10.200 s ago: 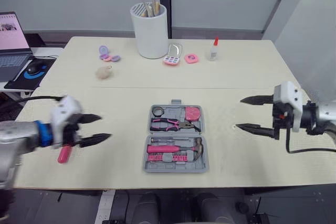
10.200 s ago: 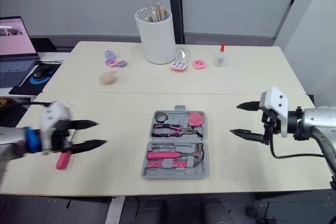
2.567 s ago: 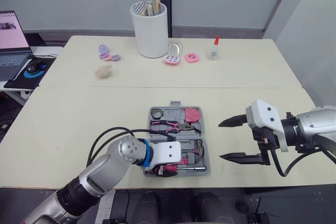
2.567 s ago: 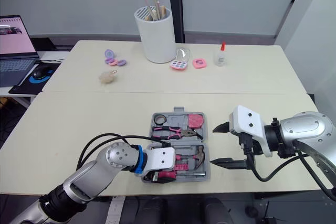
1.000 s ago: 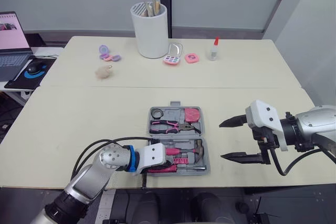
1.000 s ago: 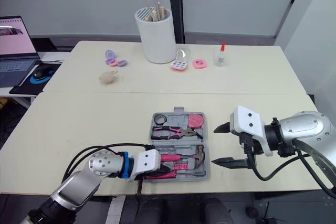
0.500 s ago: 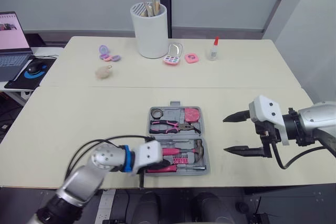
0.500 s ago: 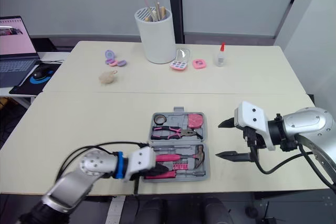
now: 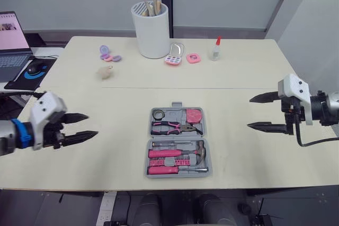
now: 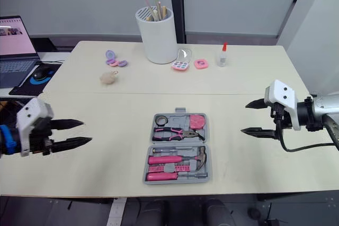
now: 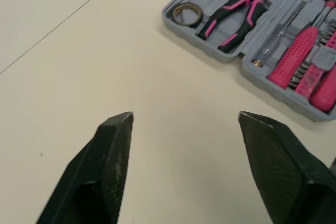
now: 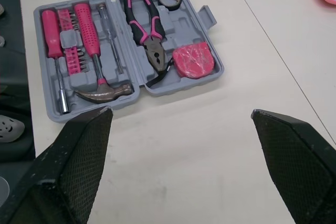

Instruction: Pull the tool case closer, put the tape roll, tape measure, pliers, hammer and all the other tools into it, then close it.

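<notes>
The grey tool case (image 9: 207, 158) lies open and flat at the middle of the table, near the front edge. Its far half holds the tape roll (image 9: 158, 114), the pink-handled pliers (image 9: 172, 127) and the pink tape measure (image 9: 194, 115). Its near half holds the hammer (image 12: 102, 90), a bit set, a pink-handled screwdriver and a slim clear-handled one. My left gripper (image 9: 92, 124) hovers open and empty over the table, well left of the case. On the case's right, my right gripper (image 9: 249, 113) is open and empty too, fingers pointing toward it.
Along the table's far side stand a white cup of brushes (image 9: 152, 30), a makeup palette (image 9: 174, 56), a pink compact (image 9: 193, 58), a glue bottle (image 9: 214, 50), purple compacts (image 9: 108, 54) and a fluffy ball (image 9: 105, 72). A laptop (image 9: 10, 41) and mouse (image 9: 36, 69) sit on a side desk, far left.
My left gripper has let go of the pink screwdriver in the case's near half and swung far left, open. My right gripper has drawn back to the right, away from the case.
</notes>
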Tool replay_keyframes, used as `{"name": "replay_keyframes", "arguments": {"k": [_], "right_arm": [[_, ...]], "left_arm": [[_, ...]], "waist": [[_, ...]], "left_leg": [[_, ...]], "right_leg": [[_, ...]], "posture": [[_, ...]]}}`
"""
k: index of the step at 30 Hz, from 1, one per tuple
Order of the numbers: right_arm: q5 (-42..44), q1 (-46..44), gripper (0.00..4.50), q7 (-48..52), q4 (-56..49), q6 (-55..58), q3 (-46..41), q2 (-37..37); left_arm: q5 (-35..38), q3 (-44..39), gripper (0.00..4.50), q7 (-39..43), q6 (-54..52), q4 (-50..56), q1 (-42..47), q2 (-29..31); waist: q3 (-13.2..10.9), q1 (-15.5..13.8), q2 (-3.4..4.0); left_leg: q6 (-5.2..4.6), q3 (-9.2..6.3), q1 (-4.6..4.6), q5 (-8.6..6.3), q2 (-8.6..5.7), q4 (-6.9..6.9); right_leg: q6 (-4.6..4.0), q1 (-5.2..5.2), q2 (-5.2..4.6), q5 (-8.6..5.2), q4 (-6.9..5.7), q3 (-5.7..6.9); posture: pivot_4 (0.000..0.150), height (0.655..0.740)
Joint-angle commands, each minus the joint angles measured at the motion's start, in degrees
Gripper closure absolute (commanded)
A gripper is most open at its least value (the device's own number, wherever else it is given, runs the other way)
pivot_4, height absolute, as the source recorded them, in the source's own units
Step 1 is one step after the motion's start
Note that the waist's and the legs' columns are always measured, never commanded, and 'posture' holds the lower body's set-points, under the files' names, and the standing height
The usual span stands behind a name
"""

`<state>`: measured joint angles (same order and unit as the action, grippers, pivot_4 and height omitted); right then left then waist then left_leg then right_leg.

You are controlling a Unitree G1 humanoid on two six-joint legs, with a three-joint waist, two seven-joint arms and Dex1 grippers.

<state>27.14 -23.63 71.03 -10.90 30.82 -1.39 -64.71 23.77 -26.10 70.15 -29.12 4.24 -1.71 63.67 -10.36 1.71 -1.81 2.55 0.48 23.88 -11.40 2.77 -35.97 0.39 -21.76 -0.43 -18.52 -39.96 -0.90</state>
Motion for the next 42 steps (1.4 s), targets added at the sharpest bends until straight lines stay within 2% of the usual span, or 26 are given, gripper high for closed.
{"name": "replay_keyframes", "arguments": {"k": [1, 15, 16, 18, 19, 23, 30, 34, 42], "right_arm": [[-1.5, -0.9, 0.0, 0.3, 0.2, -2.1, -1.1, 0.0], [-6.2, 1.9, 0.0, -0.9, -0.4, -6.6, -0.8, 0.8], [-7.1, 1.9, 0.0, -1.4, -0.2, -7.3, -0.3, 1.3], [-9.2, 1.9, 0.4, -2.2, 0.5, -9.3, 0.9, 2.2], [-10.2, 2.1, 0.62, -2.3, 0.8, -10.4, 1.7, 2.8], [-14.9, 2.6, 2.0, -3.6, 2.4, -14.6, 6.0, 6.1], [-23.6, -1.1, 3.67, -4.6, 6.1, -17.5, 15.6, 12.8], [-28.2, -2.9, 4.48, -5.6, 10.9, -19.1, 21.0, 18.0], [-33.8, -6.4, 4.48, -6.8, 19.4, -21.4, 26.3, 26.0]], "left_arm": [[-1.4, -1.0, 0.03, 0.8, 4.0, -3.6, 1.1, 1.6], [-3.8, 2.4, 0.03, -3.0, 6.5, -2.9, 1.7, -0.3], [-4.3, 2.8, 0.2, -3.6, 7.1, -2.9, 1.8, -0.8], [-5.1, 3.8, 0.6, -4.8, 8.3, -3.2, 2.1, -1.8], [-5.5, 4.5, 0.92, -5.5, 8.8, -3.2, 2.3, -2.4], [-8.0, 9.2, 2.24, -8.4, 10.2, -2.3, 3.1, -5.5], [-12.8, 19.5, 4.5, -12.8, 10.2, -2.0, 7.7, -10.9], [-17.2, 26.8, 4.5, -14.2, 11.1, -4.2, 10.7, -13.9], [-22.1, 35.3, 4.5, -14.7, 11.4, -6.8, 13.2, -18.5]], "waist": [[0.0, 0.0, 0.01], [0.0, 0.1, 0.01], [0.0, 0.1, 0.01], [0.0, 0.1, 0.01], [0.0, 0.1, 0.01], [0.0, 0.0, 0.0], [0.0, 0.0, 0.0], [0.0, 0.0, -0.02], [0.0, 0.0, -0.03]], "left_leg": [[0.0, 0.01, -0.01, 0.0, 0.0, 0.01], [0.0, 0.06, 0.02, 0.0, 0.01, 0.02], [0.0, 0.05, 0.02, 0.0, 0.01, 0.02], [0.0, 0.06, 0.01, 0.0, 0.01, 0.01], [0.0, 0.06, 0.02, 0.0, 0.01, 0.01], [0.0, 0.06, 0.02, 0.0, -0.01, 0.0], [0.0, 0.05, 0.04, 0.0, -0.01, -0.02], [0.0, 0.03, 0.03, 0.0, -0.02, -0.03], [0.01, 0.03, 0.04, 0.0, -0.04, -0.04]], "right_leg": [[-0.03, -0.01, 0.0, 0.01, 0.0, -0.01], [-0.12, -0.05, -0.03, 0.07, -0.03, -0.04], [-0.12, -0.05, -0.02, 0.07, -0.03, -0.03], [-0.12, -0.04, -0.02, 0.07, -0.03, -0.04], [-0.12, -0.04, -0.02, 0.07, -0.03, -0.05], [-0.12, -0.03, -0.02, 0.07, -0.03, -0.05], [-0.11, -0.04, 0.05, 0.08, -0.08, -0.06], [-0.12, -0.02, 0.18, 0.09, -0.09, -0.05], [-0.12, -0.04, 0.28, 0.09, -0.16, -0.06]], "posture": [[0.15, 0.74], [0.15, 0.74], [0.15, 0.74], [0.15, 0.74], [0.15, 0.74], [0.15, 0.74], [0.15, 0.74], [0.15, 0.74], [0.15, 0.74]]}}
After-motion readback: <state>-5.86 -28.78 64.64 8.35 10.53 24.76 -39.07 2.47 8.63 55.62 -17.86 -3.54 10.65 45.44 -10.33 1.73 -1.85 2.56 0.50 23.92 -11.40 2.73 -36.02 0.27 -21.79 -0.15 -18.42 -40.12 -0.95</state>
